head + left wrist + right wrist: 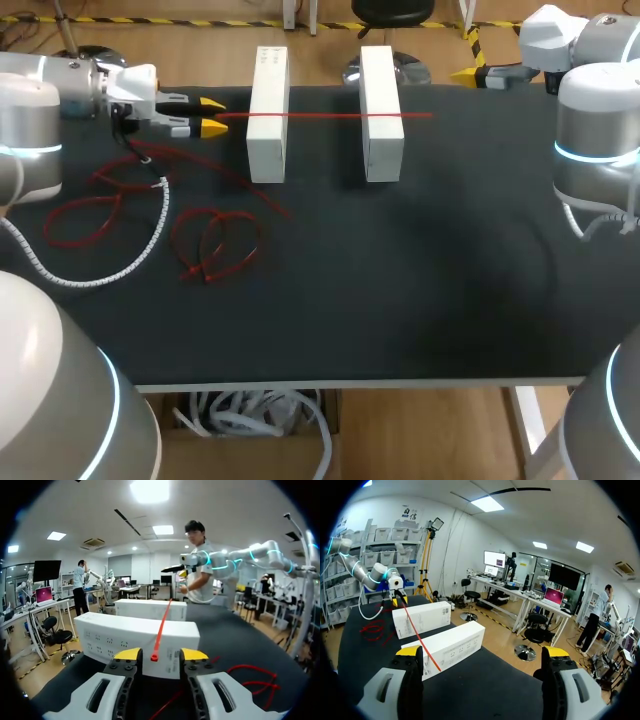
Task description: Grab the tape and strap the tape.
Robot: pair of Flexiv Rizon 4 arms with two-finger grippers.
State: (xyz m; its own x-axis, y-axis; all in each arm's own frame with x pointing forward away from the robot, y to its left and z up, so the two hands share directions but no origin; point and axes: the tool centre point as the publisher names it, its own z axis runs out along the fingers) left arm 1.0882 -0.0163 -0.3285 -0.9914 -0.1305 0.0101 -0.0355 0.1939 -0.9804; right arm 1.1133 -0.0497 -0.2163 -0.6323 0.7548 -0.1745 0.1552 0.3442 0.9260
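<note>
Head view: two tall white rectangular cardboard boxes (267, 115) stand side by side near the far edge of the black table (400, 280), on either side of its middle. A thin red plastic tape (330, 116) lies straight across both box tops, parallel to the far edge. One end sticks out past the right-hand box. The other end reaches the left gripper (213, 115), which is level with the box tops near the far left corner. Loose red loops of the same tape (215, 245) lie on the surface toward the left edge, beside a white coiled cable (130, 255). The right arm (590, 110) comes in at the far right corner.

Left wrist view: the tape's end sits between the two yellow tips with a gap on either side, so the fingers are apart and do not clamp it. The tape runs ahead over the nearer box to the farther one.

Right wrist view: the right gripper (482, 655) has its fingers spread wide with nothing held. Both boxes lie ahead, with the tape stretched across them.
</note>
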